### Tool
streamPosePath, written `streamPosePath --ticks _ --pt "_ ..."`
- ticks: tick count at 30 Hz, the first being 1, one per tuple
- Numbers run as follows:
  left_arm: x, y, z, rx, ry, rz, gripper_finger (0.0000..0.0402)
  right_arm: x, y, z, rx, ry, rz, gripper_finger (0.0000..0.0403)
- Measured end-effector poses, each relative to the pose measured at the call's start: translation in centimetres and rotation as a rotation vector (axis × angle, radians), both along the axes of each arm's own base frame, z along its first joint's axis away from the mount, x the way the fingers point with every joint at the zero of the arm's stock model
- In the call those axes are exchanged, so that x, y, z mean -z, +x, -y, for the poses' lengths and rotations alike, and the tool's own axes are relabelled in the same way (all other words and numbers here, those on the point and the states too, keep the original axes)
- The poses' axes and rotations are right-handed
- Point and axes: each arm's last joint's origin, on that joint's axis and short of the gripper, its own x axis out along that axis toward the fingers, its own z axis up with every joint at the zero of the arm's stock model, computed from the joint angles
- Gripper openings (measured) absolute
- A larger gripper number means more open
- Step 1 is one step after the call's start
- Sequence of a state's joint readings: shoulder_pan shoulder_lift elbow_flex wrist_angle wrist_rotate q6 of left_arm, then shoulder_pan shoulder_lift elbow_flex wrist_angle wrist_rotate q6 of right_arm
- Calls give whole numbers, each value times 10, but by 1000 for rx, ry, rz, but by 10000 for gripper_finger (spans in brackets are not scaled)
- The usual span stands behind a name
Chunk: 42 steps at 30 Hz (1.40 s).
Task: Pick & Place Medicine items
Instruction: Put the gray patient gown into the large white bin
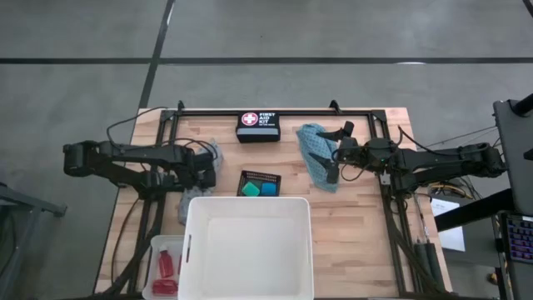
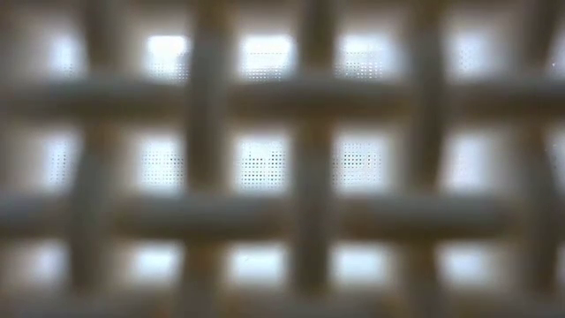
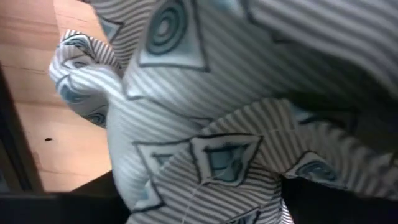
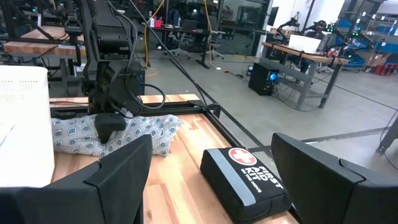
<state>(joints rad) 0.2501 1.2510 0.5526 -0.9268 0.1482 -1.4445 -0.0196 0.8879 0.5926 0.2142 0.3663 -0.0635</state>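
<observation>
My left gripper (image 1: 200,171) points down onto the grey patterned cloth (image 1: 210,154), which lies bunched on the table's left half. The cloth (image 3: 186,93) fills the left wrist view, and the right wrist view shows that gripper (image 4: 111,127) standing on the cloth (image 4: 146,134). My right gripper (image 1: 335,154) hovers level and open above the teal cloth (image 1: 315,158), which lies crumpled at right centre. A green tub (image 1: 250,190) and a blue tub (image 1: 267,189) sit in the black mesh tray (image 1: 260,175). Red bottles (image 1: 166,268) lie in a clear bin at the near left.
A big white tub (image 1: 247,202) stands at the near centre; its blurred lattice wall (image 2: 282,159) blocks the low view. A black first aid kit (image 1: 258,127) lies at the far centre, ahead of the right gripper (image 4: 245,177). Bare wood shows at the table's right.
</observation>
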Motion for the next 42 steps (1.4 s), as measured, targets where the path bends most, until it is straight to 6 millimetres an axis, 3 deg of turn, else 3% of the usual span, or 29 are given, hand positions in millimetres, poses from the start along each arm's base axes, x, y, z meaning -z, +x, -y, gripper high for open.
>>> streamPosePath --ticks 9,15,25,34,42 --pt "-1 2 0 7 3 20 174 0 0 0 0 0 0 327" --pt "-1 2 0 27 3 24 124 0 0 0 0 0 0 327" --pt "-12 4 -3 37 79 17 120 0 0 0 0 0 0 327" --pt "-55 10 -12 75 363 134 120 0 0 0 0 0 0 327" --pt "-98 4 -16 38 583 258 120 0 0 0 0 0 0 327"
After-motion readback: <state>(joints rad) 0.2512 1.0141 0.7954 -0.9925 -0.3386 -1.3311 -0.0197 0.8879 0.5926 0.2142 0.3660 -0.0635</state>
